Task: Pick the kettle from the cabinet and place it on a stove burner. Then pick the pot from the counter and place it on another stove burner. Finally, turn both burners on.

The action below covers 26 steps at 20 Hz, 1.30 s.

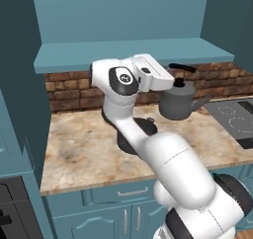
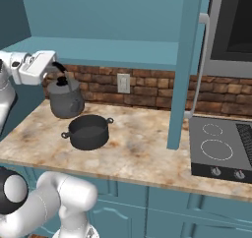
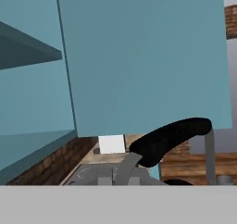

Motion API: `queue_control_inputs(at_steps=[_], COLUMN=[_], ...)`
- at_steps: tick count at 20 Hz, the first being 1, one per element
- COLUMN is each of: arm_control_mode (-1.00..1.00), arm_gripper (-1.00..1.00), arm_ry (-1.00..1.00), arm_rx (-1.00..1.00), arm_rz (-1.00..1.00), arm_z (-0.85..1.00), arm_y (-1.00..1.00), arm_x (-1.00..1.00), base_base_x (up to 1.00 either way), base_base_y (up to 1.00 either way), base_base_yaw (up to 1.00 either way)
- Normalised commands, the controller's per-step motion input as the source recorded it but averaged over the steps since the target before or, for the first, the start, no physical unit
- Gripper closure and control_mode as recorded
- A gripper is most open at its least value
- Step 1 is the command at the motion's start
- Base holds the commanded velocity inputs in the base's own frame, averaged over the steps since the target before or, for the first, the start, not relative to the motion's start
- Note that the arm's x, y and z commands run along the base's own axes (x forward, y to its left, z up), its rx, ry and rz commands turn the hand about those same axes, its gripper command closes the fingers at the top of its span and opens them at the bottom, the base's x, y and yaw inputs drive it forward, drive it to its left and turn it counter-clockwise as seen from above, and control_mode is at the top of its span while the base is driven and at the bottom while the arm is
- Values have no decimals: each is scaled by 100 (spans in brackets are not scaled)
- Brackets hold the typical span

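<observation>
Kettle [image 2: 65,98] is held by its black top handle in the tool [image 2: 55,67], which is shut tight on it. It is kept up in the air, above the desk [image 2: 138,151], just beside the pot [image 2: 88,132]. The pot is sat on the desk. The stove burners [image 2: 216,143] are well apart, past the open cabinet [image 2: 187,60] door.

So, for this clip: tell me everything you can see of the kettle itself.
The kettle is a squat, dull dark-grey body that looks like metal, with a domed lid, a small knob and a short spout. A curved black handle arches over the top. It sits upright, level with the brick backsplash, beside the pot and not touching it. The gripper is shut on the handle. Whether its base rests on the counter or hangs just above, I cannot tell.
</observation>
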Motion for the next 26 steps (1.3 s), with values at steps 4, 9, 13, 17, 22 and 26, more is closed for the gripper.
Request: queue_control_inputs(at_steps=[4,9,13,17,22,26], arm_control_mode=[-100,-100,-100,-100,-100,-100], arm_gripper=[100,100,100,100,100,100], arm_ry=[0,0,0,0,0,0], arm_rx=[0,0,0,0,0,0], arm_rz=[3,4,5,5,3,0], arm_z=[-12,-15,-17,-13,-4,0], arm_y=[0,-2,-4,-8,-2,0], arm_x=[-27,-25,-21,-20,-13,0], base_base_x=[0,0,0,0,0,0], base_base_y=[0,0,0,0,0,0], base_base_yaw=[0,0,0,0,0,0])
